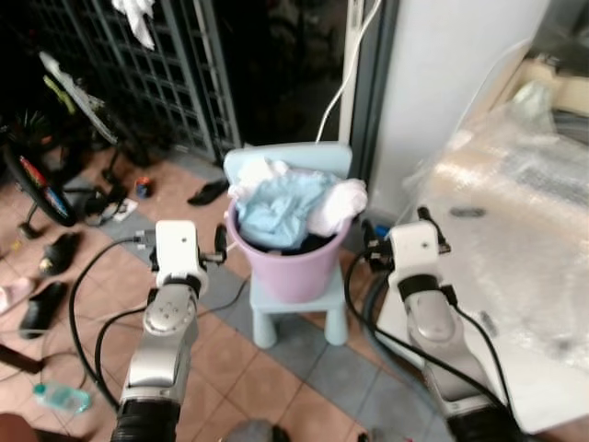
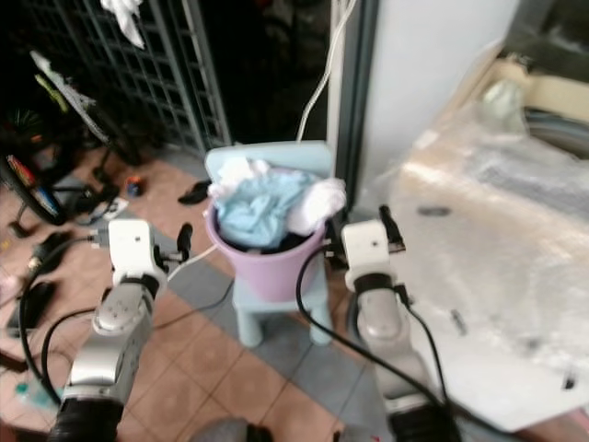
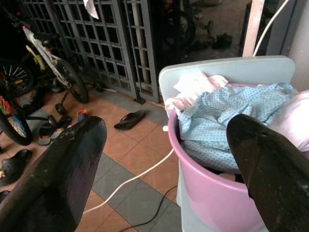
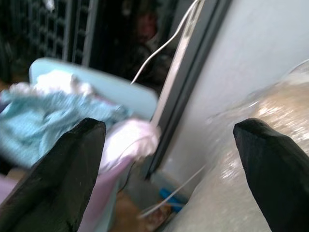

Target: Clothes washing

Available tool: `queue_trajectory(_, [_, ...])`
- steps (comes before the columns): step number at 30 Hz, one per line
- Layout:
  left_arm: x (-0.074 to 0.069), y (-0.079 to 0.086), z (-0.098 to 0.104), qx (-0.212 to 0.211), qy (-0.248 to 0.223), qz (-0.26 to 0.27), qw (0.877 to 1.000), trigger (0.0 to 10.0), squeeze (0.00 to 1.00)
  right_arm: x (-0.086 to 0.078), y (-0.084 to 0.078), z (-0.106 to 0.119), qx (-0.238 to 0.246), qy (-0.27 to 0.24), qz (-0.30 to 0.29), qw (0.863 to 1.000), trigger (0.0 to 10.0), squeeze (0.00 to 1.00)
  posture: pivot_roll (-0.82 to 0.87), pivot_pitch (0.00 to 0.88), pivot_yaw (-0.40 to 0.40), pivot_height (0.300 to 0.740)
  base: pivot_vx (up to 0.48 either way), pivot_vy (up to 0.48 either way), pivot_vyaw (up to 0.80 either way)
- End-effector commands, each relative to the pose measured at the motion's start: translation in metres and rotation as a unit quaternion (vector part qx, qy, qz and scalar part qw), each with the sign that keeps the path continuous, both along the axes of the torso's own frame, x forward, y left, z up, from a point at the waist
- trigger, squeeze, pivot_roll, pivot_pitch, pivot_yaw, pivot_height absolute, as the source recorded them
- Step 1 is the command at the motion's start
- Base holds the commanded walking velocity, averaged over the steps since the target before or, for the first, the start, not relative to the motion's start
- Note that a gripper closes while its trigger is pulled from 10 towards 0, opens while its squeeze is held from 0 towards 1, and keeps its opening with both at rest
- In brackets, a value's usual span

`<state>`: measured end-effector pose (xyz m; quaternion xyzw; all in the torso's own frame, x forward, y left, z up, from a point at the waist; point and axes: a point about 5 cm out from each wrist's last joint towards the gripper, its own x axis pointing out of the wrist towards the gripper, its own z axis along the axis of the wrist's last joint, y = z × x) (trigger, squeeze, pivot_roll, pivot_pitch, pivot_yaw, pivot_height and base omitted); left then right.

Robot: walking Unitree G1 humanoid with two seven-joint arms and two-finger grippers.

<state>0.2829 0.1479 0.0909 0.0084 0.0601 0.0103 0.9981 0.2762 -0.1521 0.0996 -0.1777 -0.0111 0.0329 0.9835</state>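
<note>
1. Clothes, pale blue and white, are heaped in a pink bucket standing on a light blue child's chair on the tiled floor.
2. Left claw is released, fingers spread wide, beside the bucket's left side.
3. Right claw is released too, near the bucket's right side, next to a plastic-wrapped appliance.
</note>
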Motion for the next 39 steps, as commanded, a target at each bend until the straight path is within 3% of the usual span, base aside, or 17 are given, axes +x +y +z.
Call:
queue_trajectory(1, [0.001, -0.004, 0.005, 0.004, -0.016, -0.014, 1.000, 10.0, 0.00, -0.004, -0.004, -0.001, 0.078, -0.004, -0.009, 0.997, 10.0, 0.00, -0.03, 0.000, 0.108, 0.740, 0.000, 0.000, 0.00])
queue_trajectory(2, [0.002, -0.005, 0.006, 0.004, -0.021, -0.018, 1.000, 10.0, 0.00, -0.003, -0.005, 0.000, 0.094, -0.011, -0.012, 0.995, 10.0, 0.00, -0.03, 0.000, 0.108, 0.740, 0.000, 0.000, 0.00])
queue_trajectory(6, [0.000, -0.001, 0.008, 0.004, -0.024, -0.020, 0.999, 10.0, 0.00, 0.003, -0.005, -0.001, 0.012, -0.003, -0.046, 0.999, 10.0, 0.00, -0.02, 0.004, 0.112, 0.740, 0.000, 0.000, 0.00])
queue_trajectory(8, [-0.002, 0.003, 0.006, 0.004, -0.020, -0.020, 1.000, 10.0, 0.00, 0.003, 0.003, 0.000, 0.053, 0.008, -0.022, 0.998, 10.0, 0.00, -0.02, 0.011, 0.108, 0.740, 0.000, 0.000, 0.00])
queue_trajectory(11, [-0.002, 0.006, 0.006, 0.005, -0.022, -0.015, 1.000, 10.0, 0.00, 0.006, -0.004, -0.003, 0.052, 0.026, -0.047, 0.997, 10.0, 0.00, -0.02, 0.027, 0.102, 0.740, 0.080, 0.000, 0.00])
queue_trajectory(14, [-0.003, 0.006, 0.006, 0.006, -0.021, -0.010, 1.000, 10.0, 0.00, 0.003, -0.001, 0.000, 0.093, 0.021, 0.007, 0.995, 10.0, 0.00, -0.01, 0.028, 0.097, 0.740, 0.276, 0.000, 0.00])
queue_trajectory(22, [-0.003, 0.003, -0.002, 0.017, -0.009, -0.010, 1.000, 10.0, 0.00, -0.001, 0.002, -0.009, 0.051, 0.020, 0.021, 0.998, 10.0, 0.00, -0.01, 0.002, 0.025, 0.740, 0.171, 0.000, 0.00])
queue_trajectory(26, [-0.003, 0.001, -0.005, 0.022, -0.016, 0.002, 1.000, 10.0, 0.00, 0.005, 0.004, -0.014, 0.041, 0.032, 0.027, 0.998, 10.0, 0.00, -0.01, 0.000, -0.019, 0.740, 0.000, 0.000, 0.00])
queue_trajectory(28, [-0.006, -0.002, -0.010, 0.022, -0.011, -0.005, 1.000, 10.0, 0.00, 0.006, 0.009, -0.018, -0.015, 0.028, 0.028, 0.999, 10.0, 0.00, -0.01, 0.000, -0.012, 0.740, 0.000, 0.000, 0.00])
queue_trajectory(29, [-0.007, -0.003, -0.011, 0.024, -0.010, -0.006, 1.000, 10.0, 0.00, 0.004, 0.016, -0.021, 0.039, 0.039, 0.056, 0.997, 10.0, 0.00, 0.00, 0.000, 0.004, 0.740, 0.000, 0.000, 0.00])
queue_trajectory(31, [-0.008, 0.001, -0.013, 0.020, -0.007, 0.004, 1.000, 10.0, 0.00, 0.005, 0.016, -0.020, 0.049, 0.034, 0.054, 0.997, 10.0, 0.00, 0.00, 0.000, 0.016, 0.740, 0.000, 0.000, 0.00])
queue_trajectory(33, [-0.010, 0.007, -0.018, 0.015, -0.001, 0.015, 1.000, 10.0, 0.00, 0.007, 0.006, -0.023, 0.041, 0.036, 0.008, 0.998, 10.0, 0.00, -0.01, 0.000, 0.027, 0.740, 0.000, 0.000, 0.00])
queue_trajectory(39, [-0.014, 0.009, -0.023, 0.021, -0.001, 0.006, 1.000, 10.0, 0.00, -0.001, 0.002, -0.031, 0.060, 0.049, 0.029, 0.997, 10.0, 0.00, -0.01, 0.000, 0.039, 0.740, 0.089, 0.000, 0.00])
